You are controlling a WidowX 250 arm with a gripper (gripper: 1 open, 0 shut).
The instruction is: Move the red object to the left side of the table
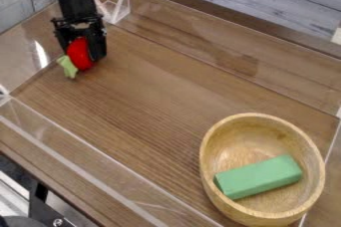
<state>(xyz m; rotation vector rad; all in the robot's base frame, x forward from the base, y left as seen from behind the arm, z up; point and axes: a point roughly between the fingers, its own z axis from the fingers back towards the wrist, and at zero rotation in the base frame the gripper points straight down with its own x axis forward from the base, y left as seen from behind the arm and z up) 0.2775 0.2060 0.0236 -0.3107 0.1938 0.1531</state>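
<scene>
The red object, a small glossy toy fruit with a light-green leafy stem, is at the far left of the brown wood-grain table. My black gripper hangs straight down over it, fingers closed around the fruit. The fruit is held, partly hidden behind the fingers; the green leaf sticks out to the lower left.
A round wooden bowl at the near right holds a green rectangular block. Low clear acrylic walls edge the tabletop on all sides; the left wall stands close to the gripper.
</scene>
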